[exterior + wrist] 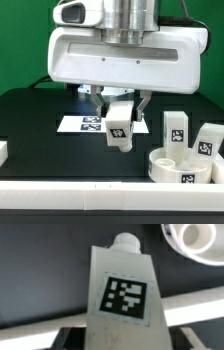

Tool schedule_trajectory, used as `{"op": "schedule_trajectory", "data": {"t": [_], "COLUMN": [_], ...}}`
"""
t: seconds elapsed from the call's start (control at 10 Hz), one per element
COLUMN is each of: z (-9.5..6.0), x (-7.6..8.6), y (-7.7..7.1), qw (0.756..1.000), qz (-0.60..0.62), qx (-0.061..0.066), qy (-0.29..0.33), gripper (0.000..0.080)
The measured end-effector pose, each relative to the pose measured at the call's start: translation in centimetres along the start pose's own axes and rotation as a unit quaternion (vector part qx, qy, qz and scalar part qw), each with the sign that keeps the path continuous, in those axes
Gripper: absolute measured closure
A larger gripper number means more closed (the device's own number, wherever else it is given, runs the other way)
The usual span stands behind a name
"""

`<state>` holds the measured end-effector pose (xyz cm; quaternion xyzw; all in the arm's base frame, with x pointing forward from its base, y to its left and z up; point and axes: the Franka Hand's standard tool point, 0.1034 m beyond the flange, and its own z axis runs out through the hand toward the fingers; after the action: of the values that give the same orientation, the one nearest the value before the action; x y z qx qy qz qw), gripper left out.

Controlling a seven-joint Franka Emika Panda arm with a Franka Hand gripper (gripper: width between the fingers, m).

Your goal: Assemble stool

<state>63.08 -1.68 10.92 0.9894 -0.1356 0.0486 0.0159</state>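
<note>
My gripper [120, 110] is shut on a white blocky stool leg [120, 127] and holds it just above the black table, a little tilted, in front of the marker board [82, 123]. In the wrist view that leg [124, 291] fills the middle, its tag facing the camera and its round peg [127, 242] pointing away from my gripper [122, 340]. The round white seat [162, 167] lies to the exterior view's right of the held leg, near the front. In it stand two more legs [175, 128] [208, 141]. The wrist view catches part of the seat [200, 243].
A long white rail [90, 195] runs along the table's front edge and crosses the wrist view [190, 303] behind the held leg. A small white piece [3, 152] sits at the exterior view's left edge.
</note>
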Motion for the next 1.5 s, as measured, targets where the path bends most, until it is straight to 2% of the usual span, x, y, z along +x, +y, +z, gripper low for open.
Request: {"op": "schedule_trajectory", "data": {"t": [0.3, 0.5, 0.7, 1.0, 1.2, 1.4, 1.5], "z": [-0.7, -0.5, -0.4, -0.8, -1.1, -1.0, -1.0], "x": [-0.1, 0.1, -0.4, -1.2, -1.4, -1.5, -1.5], "y": [-3.0, -3.1, -3.8, -5.6, -5.6, -5.7, -6.1], "qw": [0.994, 0.985, 0.985, 0.976, 0.976, 0.976, 0.97], "qz": [-0.016, -0.02, -0.045, -0.121, -0.124, -0.125, -0.156], "qx": [0.015, 0.022, 0.018, 0.004, -0.003, -0.003, -0.008], "qy": [0.11, 0.168, 0.168, 0.178, 0.18, 0.18, 0.187], "gripper": [0.0472, 0.0472, 0.0472, 0.0472, 0.0472, 0.0472, 0.0472]}}
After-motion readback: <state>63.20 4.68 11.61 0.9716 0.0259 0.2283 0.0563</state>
